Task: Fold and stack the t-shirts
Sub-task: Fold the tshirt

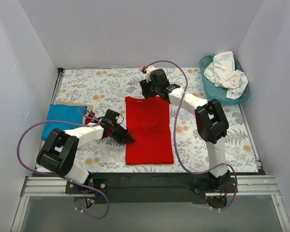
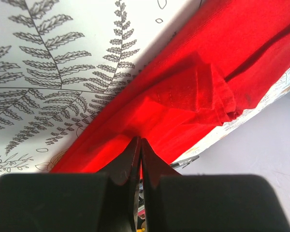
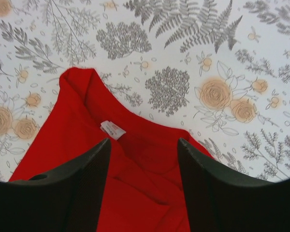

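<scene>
A bright red t-shirt (image 1: 149,131) lies flat as a tall rectangle in the middle of the table. My left gripper (image 1: 129,139) is at its left edge, and in the left wrist view it (image 2: 140,143) is shut with red cloth (image 2: 208,72) pinched and tented between the tips. At the shirt's far edge my right gripper (image 1: 147,94) stands open. In the right wrist view it (image 3: 144,145) hovers over the collar and white label (image 3: 112,129), holding nothing. A folded turquoise t-shirt (image 1: 62,119) lies at the left. White t-shirts (image 1: 226,72) are heaped in the basket.
The teal basket (image 1: 205,79) stands at the far right corner. The floral table cloth (image 1: 212,145) covers the table, with white walls on three sides. Purple cables (image 1: 22,140) loop beside both arms.
</scene>
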Action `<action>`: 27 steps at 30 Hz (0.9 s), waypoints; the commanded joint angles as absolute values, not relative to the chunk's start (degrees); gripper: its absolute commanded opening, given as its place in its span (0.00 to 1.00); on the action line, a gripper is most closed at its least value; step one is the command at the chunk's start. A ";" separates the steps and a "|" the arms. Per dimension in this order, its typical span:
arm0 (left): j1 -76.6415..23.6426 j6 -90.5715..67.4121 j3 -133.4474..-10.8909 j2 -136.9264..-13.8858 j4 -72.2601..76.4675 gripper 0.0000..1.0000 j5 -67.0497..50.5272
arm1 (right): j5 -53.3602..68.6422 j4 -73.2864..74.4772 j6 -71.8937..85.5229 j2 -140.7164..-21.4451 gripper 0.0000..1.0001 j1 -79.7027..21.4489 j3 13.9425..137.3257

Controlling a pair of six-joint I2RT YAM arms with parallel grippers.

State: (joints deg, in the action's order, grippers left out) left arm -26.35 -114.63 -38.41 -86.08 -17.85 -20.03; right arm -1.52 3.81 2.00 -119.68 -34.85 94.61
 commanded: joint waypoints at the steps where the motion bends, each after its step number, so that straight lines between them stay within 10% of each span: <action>1: -26.19 -114.79 -39.46 -85.69 -18.28 0.01 -19.60 | -0.44 4.04 2.64 -120.76 0.63 -35.07 93.95; 15: -25.75 -114.70 -39.55 -85.52 -18.28 0.01 -19.60 | 7.29 5.01 2.99 -127.26 0.56 -35.07 95.54; 22: -25.58 -114.79 -39.20 -85.34 -18.37 0.01 -19.34 | 6.68 4.92 4.04 -126.74 0.11 -34.98 95.10; 27: -25.49 -115.14 -38.32 -85.08 -18.46 0.01 -19.07 | 2.30 5.36 4.83 -122.62 0.04 -35.07 93.52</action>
